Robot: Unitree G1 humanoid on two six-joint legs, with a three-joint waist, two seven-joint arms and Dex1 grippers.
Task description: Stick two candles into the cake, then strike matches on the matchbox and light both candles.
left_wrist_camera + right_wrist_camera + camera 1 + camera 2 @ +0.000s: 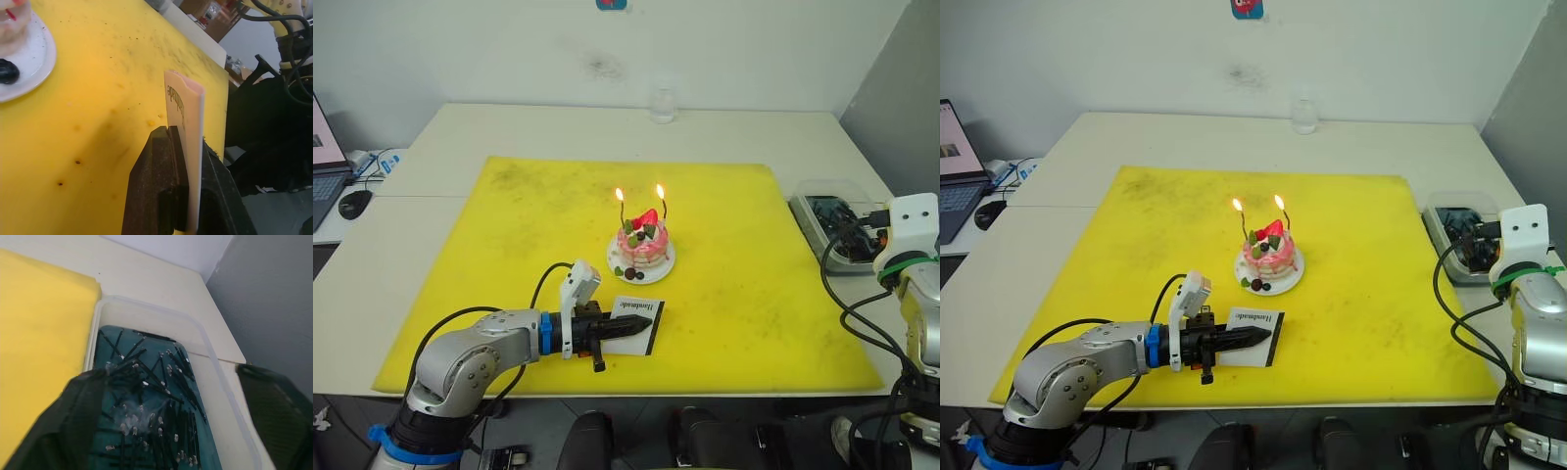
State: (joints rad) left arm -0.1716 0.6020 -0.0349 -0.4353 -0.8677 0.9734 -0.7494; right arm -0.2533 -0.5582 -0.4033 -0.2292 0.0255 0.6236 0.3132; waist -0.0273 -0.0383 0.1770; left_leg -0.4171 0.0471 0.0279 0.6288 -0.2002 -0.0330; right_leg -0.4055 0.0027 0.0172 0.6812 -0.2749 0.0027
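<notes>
At mid-mat, both candles burned in the cake, so lighting looked complete; the left hand pinched the matchbox nearby, release seemingly next; the right hand hung spread.

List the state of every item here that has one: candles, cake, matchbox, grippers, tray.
Two thin dark candles: upright in the cake, both lit.
Small round pink cake: on its white plate, intact.
Flat white matchbox: clamped between the left gripper's fingers.
Left gripper: shut on matchbox.
Right gripper: open, over the clear plastic tray of used matches.
</notes>
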